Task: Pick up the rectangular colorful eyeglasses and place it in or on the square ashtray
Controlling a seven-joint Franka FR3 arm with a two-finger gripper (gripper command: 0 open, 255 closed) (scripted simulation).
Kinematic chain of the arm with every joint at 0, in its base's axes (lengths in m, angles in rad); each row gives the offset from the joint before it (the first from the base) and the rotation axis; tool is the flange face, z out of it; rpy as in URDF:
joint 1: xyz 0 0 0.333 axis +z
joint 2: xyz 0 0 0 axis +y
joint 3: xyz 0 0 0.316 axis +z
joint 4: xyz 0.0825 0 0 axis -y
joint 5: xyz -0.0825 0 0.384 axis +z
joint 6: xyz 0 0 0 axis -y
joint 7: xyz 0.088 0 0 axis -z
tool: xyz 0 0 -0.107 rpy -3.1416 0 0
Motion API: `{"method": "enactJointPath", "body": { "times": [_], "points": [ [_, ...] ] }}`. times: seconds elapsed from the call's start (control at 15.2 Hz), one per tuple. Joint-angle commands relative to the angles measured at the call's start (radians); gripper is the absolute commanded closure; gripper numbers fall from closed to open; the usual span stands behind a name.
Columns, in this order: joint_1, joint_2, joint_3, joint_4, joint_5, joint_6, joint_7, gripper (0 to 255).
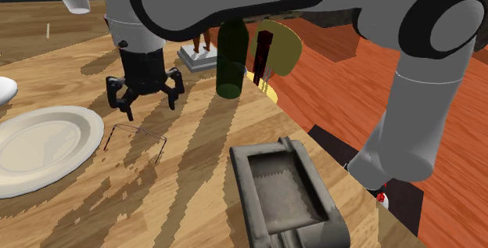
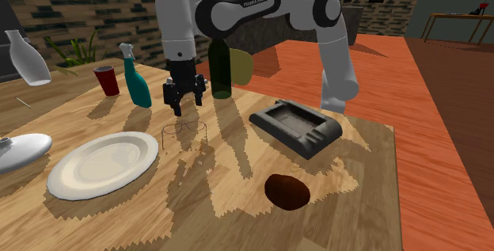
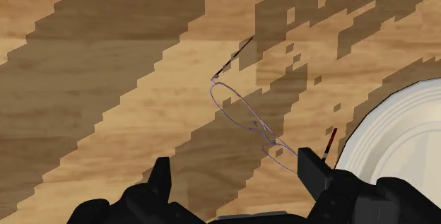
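Saw a matt, grained light wooden tabletop (image 1: 203, 152), a smooth glossy white round plate (image 1: 39, 149) at lower left, a rough matt dark grey square ashtray (image 1: 249, 195), thin purple wire-framed eyeglasses (image 3: 244, 113).

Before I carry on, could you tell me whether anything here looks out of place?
The white bottle at the second exterior view's far left leans, while the green bottle stands upright. Nothing looks spilled.

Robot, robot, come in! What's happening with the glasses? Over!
Black gripper open, hovering over thin purplish wire eyeglasses, not touching. Glasses on wooden table, not yet in dark grey square ashtray. White round plate close beside them.
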Motion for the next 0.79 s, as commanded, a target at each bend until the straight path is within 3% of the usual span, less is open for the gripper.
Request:
{"method": "enactJointPath", "body": {
  "times": [0.0,0.46,0.73],
  "points": [
    [0.045,0.080,-0.004,0.098,-0.034,-0.021,0.040,0],
    [0.045,0.089,-0.009,0.016,-0.040,0.068,0.046,0],
    [0.045,0.091,-0.009,0.010,-0.040,0.076,0.046,0]
  ]
}}
